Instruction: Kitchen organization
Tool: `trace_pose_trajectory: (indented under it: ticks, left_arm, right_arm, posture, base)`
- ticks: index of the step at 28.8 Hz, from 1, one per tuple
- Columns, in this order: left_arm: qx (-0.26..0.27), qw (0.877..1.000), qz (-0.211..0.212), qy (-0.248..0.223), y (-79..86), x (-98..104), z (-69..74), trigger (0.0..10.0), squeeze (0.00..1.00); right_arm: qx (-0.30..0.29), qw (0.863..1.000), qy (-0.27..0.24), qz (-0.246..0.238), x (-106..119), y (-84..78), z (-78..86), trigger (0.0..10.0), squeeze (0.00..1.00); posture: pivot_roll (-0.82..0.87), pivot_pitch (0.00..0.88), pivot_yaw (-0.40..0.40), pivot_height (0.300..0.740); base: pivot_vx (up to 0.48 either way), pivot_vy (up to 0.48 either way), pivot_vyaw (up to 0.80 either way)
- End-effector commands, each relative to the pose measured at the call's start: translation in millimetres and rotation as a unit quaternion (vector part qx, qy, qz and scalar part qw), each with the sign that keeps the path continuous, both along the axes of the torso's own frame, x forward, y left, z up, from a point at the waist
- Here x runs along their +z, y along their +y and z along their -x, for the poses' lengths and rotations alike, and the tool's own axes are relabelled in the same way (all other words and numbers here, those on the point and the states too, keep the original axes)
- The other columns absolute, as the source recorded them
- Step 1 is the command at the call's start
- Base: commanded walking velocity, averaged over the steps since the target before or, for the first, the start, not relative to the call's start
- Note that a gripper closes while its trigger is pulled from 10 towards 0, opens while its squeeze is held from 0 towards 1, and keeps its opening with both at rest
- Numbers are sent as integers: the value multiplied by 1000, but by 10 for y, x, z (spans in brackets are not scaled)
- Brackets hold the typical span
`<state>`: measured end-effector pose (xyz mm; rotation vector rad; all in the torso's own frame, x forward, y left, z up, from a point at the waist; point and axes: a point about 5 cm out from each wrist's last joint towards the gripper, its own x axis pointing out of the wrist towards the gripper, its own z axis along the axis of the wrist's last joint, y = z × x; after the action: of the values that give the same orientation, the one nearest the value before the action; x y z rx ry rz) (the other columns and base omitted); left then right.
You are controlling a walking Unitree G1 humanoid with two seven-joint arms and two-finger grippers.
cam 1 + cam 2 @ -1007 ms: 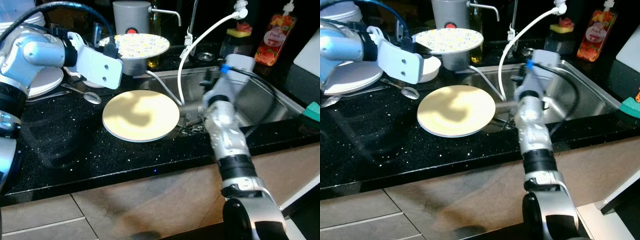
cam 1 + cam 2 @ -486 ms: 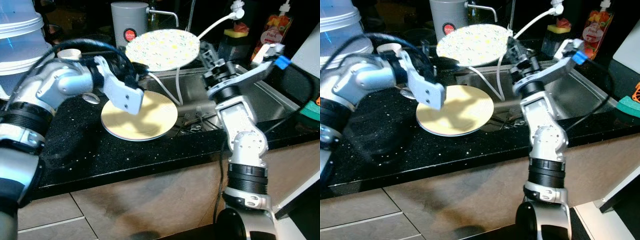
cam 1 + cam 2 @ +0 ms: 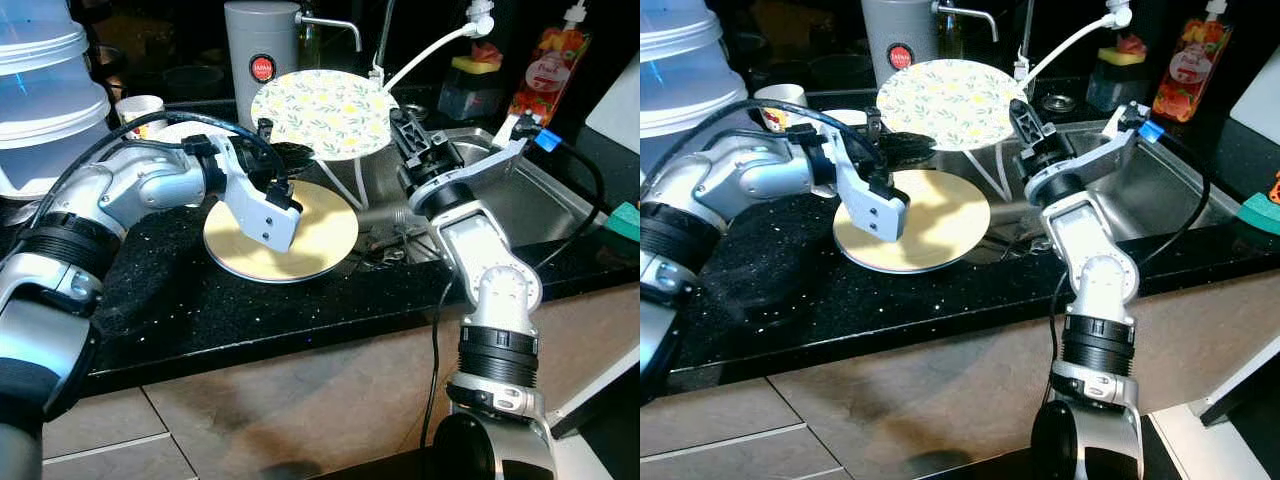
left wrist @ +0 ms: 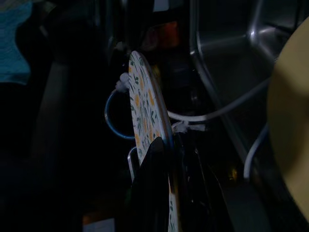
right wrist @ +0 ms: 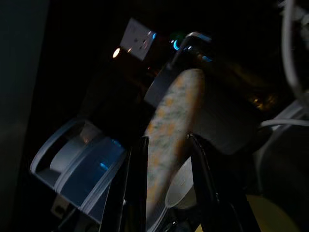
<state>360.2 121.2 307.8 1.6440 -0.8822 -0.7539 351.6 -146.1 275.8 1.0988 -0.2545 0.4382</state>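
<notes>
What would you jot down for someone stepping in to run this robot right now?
Left gripper: jaws shut on the floral plate, gripping its left rim and holding it in the air.
Right gripper: jaws straddle the plate's right rim; whether they have clamped cannot be told.
The floral plate hangs tilted above the counter's edge by the sink. A plain yellow plate lies flat on the black counter below it. Cutlery lies in the sink.
Done: floral plate lifted.
Left: set it down somewhere; yellow plate and cutlery untouched.
</notes>
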Motion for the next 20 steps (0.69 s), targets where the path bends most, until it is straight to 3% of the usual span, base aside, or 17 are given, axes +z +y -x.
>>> trace_pose_trajectory:
  ticks: [1, 15, 20]
  left_arm:
    - [2, 999, 13, -32, 22, 163, 5, 0, 0]
    - [-11, 999, 14, -45, -46, 149, -4, 0, 0]
    - [-10, 998, 21, -52, -56, 189, -13, 0, 0]
  right_arm:
    - [1, 1000, 22, -14, -67, -65, -11, 10000, 0]
    - [37, 998, 31, -40, -64, 11, 4, 10000, 0]
    - [81, 992, -12, -92, 32, 52, 97, 10000, 0]
  posture:
    - [58, 0, -31, 740]
    - [60, 0, -29, 740]
    - [62, 0, -32, 740]
  base:
    - [0, 0, 0]
    - [0, 0, 0]
    - [0, 0, 0]
